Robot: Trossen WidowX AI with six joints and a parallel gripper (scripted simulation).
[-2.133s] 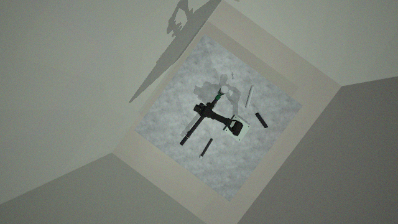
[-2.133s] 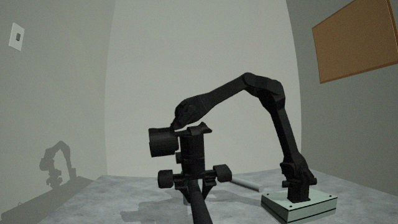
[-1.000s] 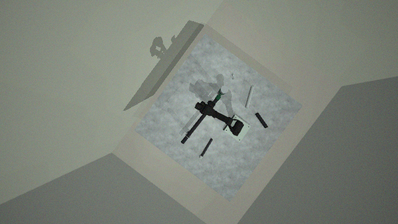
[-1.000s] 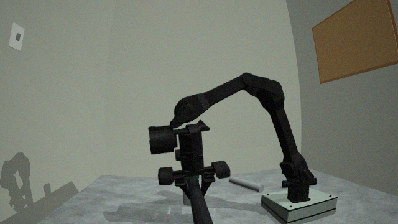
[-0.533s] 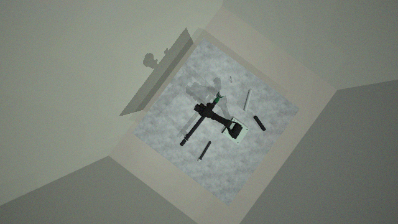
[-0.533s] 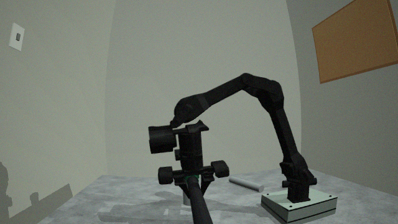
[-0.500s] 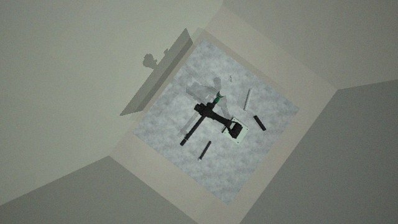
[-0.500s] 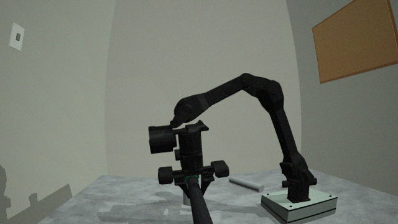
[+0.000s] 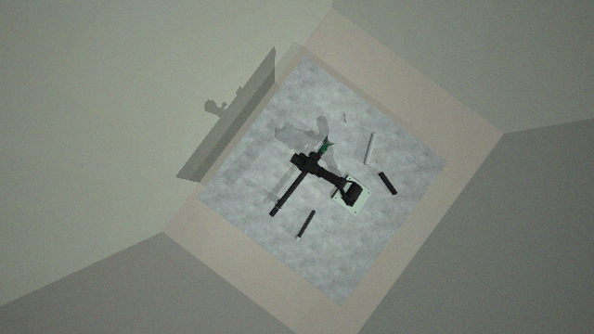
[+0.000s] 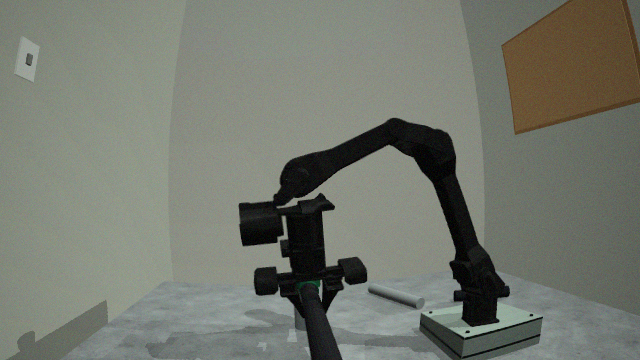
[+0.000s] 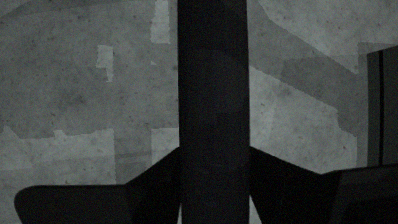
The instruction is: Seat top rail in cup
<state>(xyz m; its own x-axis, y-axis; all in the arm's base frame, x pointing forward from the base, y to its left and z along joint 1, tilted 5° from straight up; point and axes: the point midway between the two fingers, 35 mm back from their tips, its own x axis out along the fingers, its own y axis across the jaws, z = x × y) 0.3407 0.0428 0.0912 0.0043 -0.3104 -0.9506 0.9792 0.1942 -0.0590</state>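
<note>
The dark rail [image 9: 292, 188] [image 10: 320, 325] [image 11: 213, 75] is held off the table, running past my hand towards a green piece [image 9: 325, 147] [image 10: 315, 284]. That piece looks like the rail-end cup or its band; whether the rail's end is inside it cannot be told. My gripper [image 10: 311, 296] [image 11: 211, 152] is shut on the rail, one finger on each side. A short part of a grey post [image 10: 300, 320] shows behind the rail. A small dark piece [image 9: 272, 213] is at the rail's other end, perhaps the loop cap. The post cap cannot be made out.
The arm stands on a pale green base [image 9: 359, 204] [image 10: 500, 316]. A white rod [image 9: 369, 148] [image 10: 395, 296] lies beyond the base. A thick black rod [image 9: 388, 183] and a thinner dark rod [image 9: 306, 224] lie on the table. A small thin piece [image 9: 344, 117] lies near the far edge.
</note>
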